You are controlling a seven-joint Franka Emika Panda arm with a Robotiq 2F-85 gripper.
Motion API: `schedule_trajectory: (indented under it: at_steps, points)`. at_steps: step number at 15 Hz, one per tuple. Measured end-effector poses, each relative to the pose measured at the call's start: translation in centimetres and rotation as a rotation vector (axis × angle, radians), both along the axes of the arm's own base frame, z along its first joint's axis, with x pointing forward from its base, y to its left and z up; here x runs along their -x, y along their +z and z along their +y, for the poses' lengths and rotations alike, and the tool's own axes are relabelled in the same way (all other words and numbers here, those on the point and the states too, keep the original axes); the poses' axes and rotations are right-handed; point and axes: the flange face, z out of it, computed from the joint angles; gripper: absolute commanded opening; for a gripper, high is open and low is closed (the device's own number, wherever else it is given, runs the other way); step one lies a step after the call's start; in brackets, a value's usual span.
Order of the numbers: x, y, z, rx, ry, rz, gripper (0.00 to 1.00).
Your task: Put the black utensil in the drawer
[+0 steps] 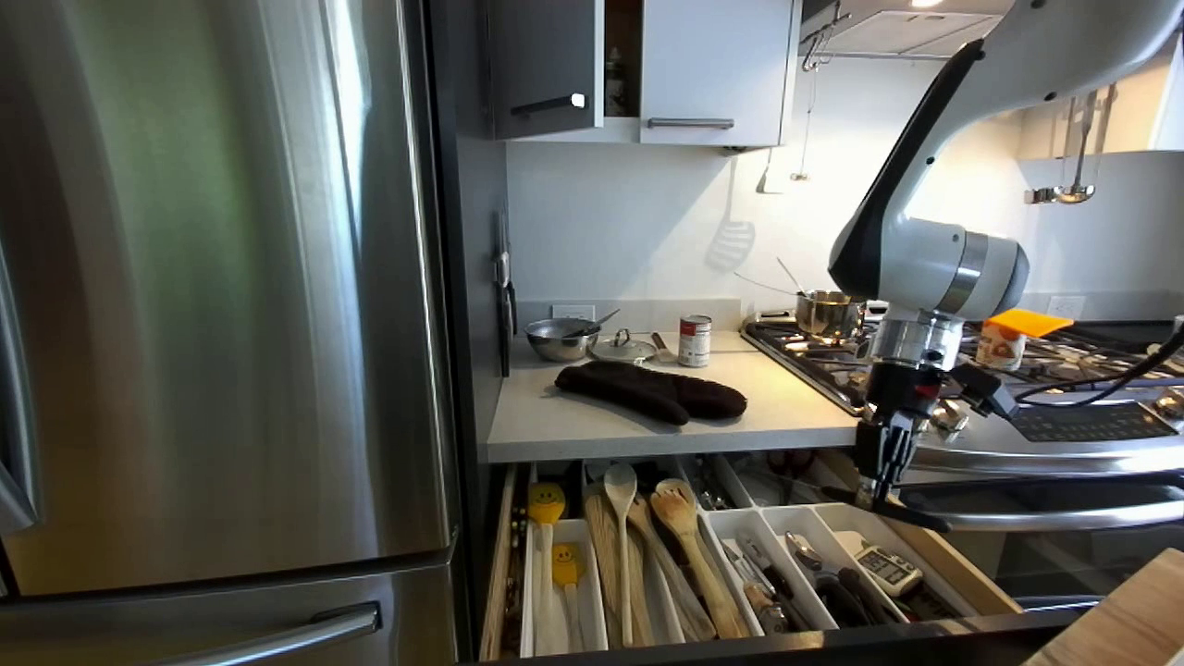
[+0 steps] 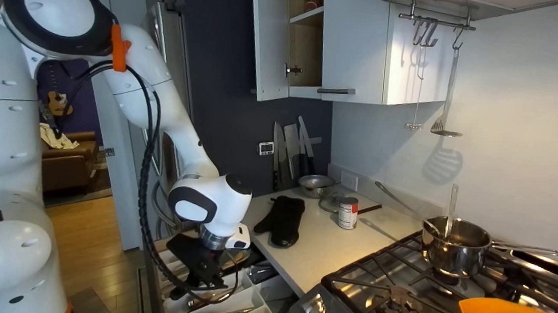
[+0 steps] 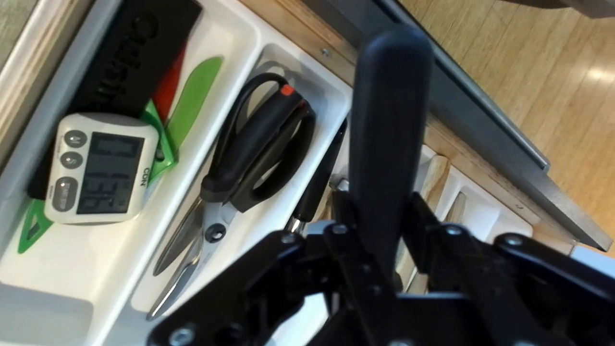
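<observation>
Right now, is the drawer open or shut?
Open: the drawer juts out past the counter; the wrist view shows its compartments.

- In an exterior view: lamp (image 1: 925, 4) blown out at the top edge, fridge (image 1: 222, 305) streaked with white and greenish reflections, drawer (image 1: 967, 573) dim at the back under the counter (image 1: 777, 407).
- Both exterior views: wall (image 1: 620, 213) bright, clear slotted shadow (image 2: 442, 164) on it; oven mitt (image 2: 286, 222) near-black, detail mostly lost.
- Wrist view: black utensil (image 3: 391, 105) dark, soft, out of focus; scissors (image 3: 250, 144) crisper.
- Same view: small glare spot on the floor (image 3: 552, 72).
</observation>
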Motion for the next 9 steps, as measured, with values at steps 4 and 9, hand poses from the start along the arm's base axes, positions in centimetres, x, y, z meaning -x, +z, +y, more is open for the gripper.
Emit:
schedule_trajectory:
  at_steps: [4,9]
  points:
    - [0.0,-2.2,1.2,-0.003,-0.049,0.029,0.08]
    - [-1.0,-4.0,2.3,-0.012,-0.181,0.027,0.08]
